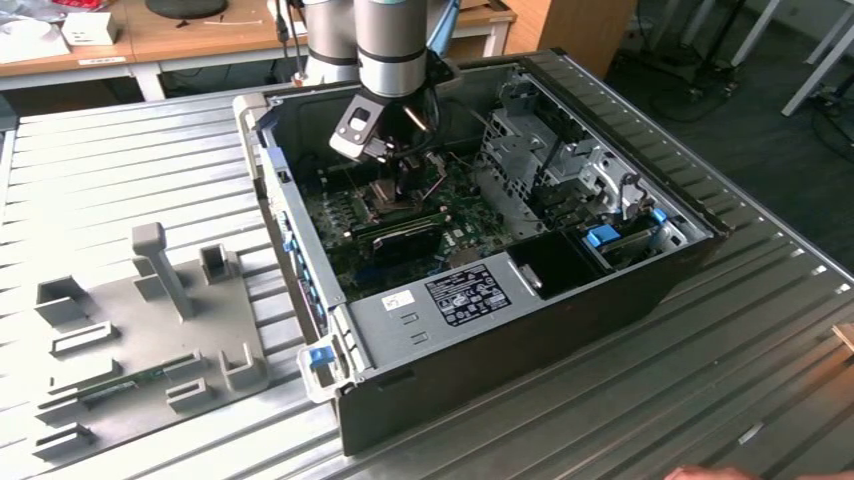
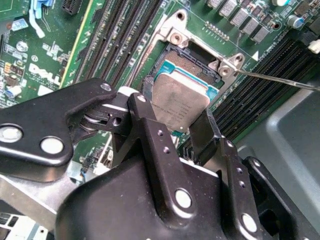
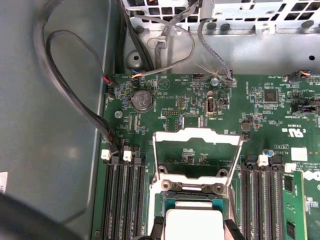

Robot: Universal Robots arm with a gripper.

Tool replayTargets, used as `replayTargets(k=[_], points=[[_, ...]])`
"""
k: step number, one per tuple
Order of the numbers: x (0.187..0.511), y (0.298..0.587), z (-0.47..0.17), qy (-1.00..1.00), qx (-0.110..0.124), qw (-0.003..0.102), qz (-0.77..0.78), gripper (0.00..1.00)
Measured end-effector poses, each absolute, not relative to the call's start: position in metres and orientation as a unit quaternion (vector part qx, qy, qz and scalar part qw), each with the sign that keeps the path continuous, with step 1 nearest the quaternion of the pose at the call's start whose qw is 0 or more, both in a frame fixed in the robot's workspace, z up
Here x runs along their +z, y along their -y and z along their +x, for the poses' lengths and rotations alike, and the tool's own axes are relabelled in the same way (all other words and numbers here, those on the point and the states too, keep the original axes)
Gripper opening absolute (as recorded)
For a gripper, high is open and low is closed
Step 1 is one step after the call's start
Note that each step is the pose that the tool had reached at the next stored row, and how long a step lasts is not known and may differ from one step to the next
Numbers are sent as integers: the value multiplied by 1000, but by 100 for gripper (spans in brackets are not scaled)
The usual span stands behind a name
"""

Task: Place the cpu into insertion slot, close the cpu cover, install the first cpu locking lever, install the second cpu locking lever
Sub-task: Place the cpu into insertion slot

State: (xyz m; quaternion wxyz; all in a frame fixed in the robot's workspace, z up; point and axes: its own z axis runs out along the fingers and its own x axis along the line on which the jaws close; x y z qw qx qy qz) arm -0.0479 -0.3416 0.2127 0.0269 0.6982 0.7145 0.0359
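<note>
Far off to the exterior view's left of the end effector (image 1: 396,188), a grey holder plate (image 1: 147,330) lies on the ribbed bench (image 1: 627,410), and it plays no part here. Moving across, we reach the open computer case (image 1: 534,350), with the end effector low inside it over the green board.

Its two black fingers (image 2: 150,145) are clamped on opposite edges of the chip (image 2: 181,97), so it's closed on the chip, and the grey top faces up. The socket (image 2: 189,61) lies right below and just ahead of the fingertips. In the second wrist view, part of its contact field shows past the chip's far edge. My read is that the chip isn't seated yet, though I can't tell whether it touches the rim.

Beyond the socket, the cover (image 3: 197,134) stands open, clear of the fingers. A thin lever rod (image 2: 277,80) juts out beside them. Memory slots (image 3: 122,200) run close on either side.

To do this well, I'd say:
- Hold the chip level.
- Square its edges to the rim.
- Lower it straight down without sliding, since those contacts look delicate.
- Release only once it lies flat inside the rim.
</note>
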Motion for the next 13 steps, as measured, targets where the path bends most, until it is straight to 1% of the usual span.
replayTargets(k=[13], points=[[207,341,-49,-705,36,27,708,54]])
